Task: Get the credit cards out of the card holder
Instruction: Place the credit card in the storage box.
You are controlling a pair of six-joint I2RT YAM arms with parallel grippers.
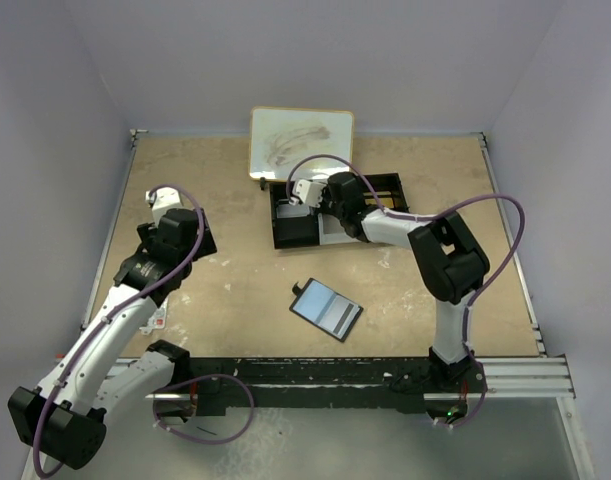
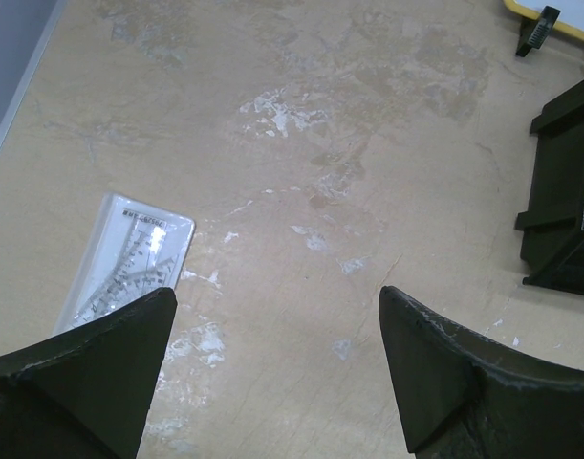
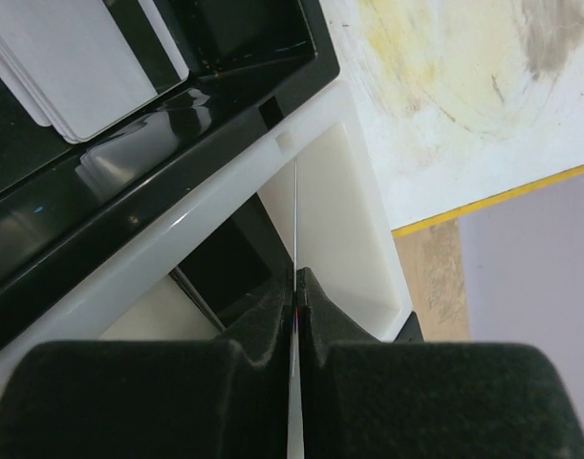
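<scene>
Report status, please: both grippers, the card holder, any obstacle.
Right gripper shut on a card, above the tray. Left gripper open, empty. Card holder lies open, mid-table. No obstacle seen.

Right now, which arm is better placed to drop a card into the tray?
Right. The right fingers are shut on a thin card above the tray; the left fingers stand open and empty over the table, well away.

White-and-black left arm and right arm, looping purple cables, scuffed black wedge fingers
</scene>
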